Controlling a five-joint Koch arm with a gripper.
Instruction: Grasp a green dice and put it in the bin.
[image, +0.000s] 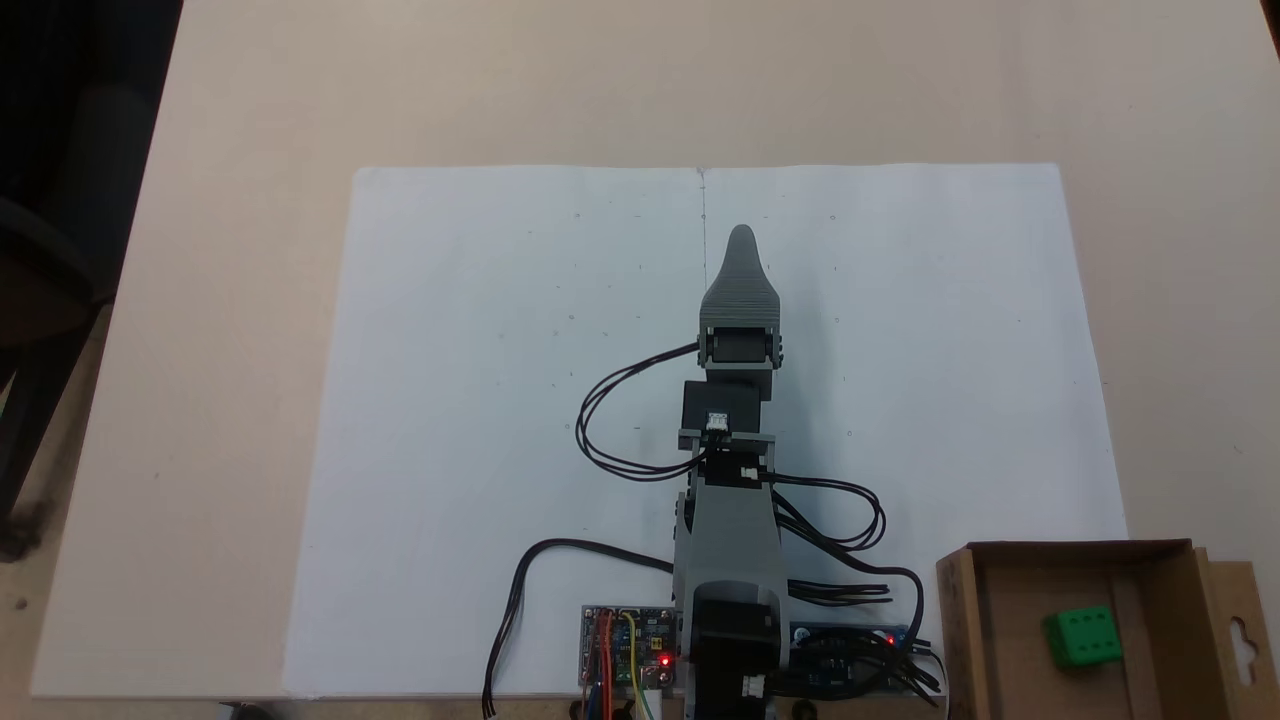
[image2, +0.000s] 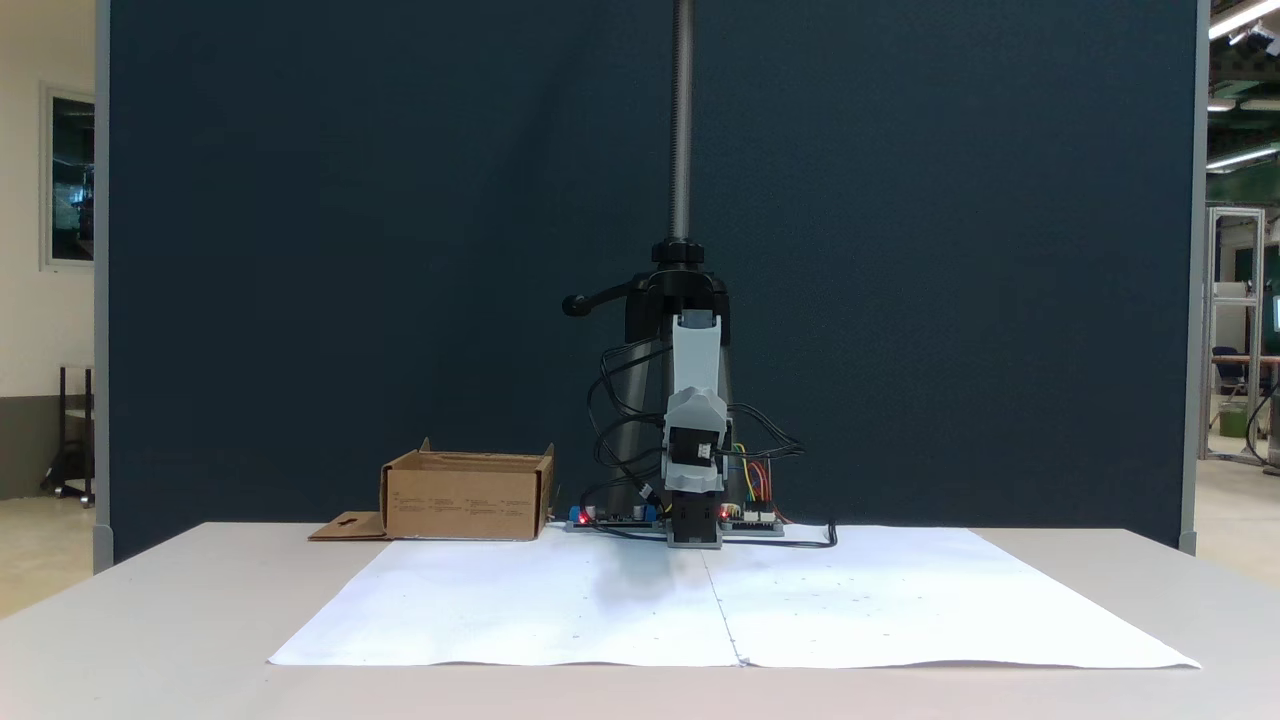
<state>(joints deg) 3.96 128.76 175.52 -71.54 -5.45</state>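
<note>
The one green dice (image: 1083, 636) lies on the floor of the one cardboard bin (image: 958, 620), toward its right side in the top-down fixed view, apart from the walls. Judged from that, the placing step looks done and the arm is folded back over the white paper sheet (image: 480, 400). The gripper (image: 742, 240) points away from the base along the sheet's centre crease; its jaws lie one behind the other from above, and the front fixed view shows it folded low against the arm, so whether the fingers are spread or pressed together cannot be told. Nothing green shows between them. No further move seems called for beyond the arm resting.
</note>
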